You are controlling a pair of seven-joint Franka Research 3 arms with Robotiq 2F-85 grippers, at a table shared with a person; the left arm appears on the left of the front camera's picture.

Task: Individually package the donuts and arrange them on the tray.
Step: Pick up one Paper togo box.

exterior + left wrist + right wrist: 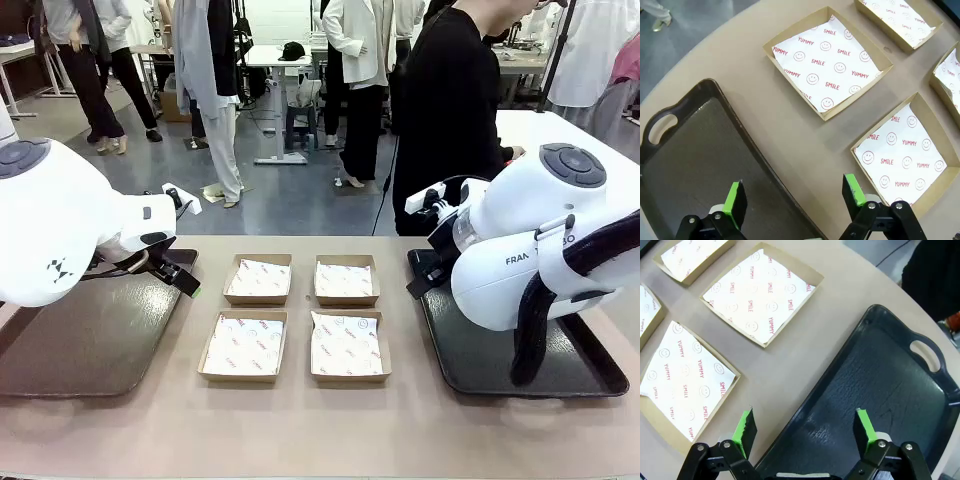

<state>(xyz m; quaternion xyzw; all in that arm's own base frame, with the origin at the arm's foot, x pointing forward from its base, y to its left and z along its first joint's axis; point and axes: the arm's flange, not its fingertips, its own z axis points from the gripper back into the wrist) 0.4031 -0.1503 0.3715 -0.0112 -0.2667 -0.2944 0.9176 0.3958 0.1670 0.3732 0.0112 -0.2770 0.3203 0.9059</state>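
Trays (90,340) flank four paper-lined boxes (240,378); left tool (794,192) and right tool (804,426) gape, seemingly over tray rims.

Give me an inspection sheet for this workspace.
Surface: tan table.
Job's things: four paper-lined boxes, two by two, mid-table; left tray and right tray flank them.
Clutter: nothing seen.
Grippers: left gripper open above the left tray's inner edge; right gripper open above the right tray's inner edge.
Cables: black cable looped on the right arm.
Surroundings: person in black at the far side.
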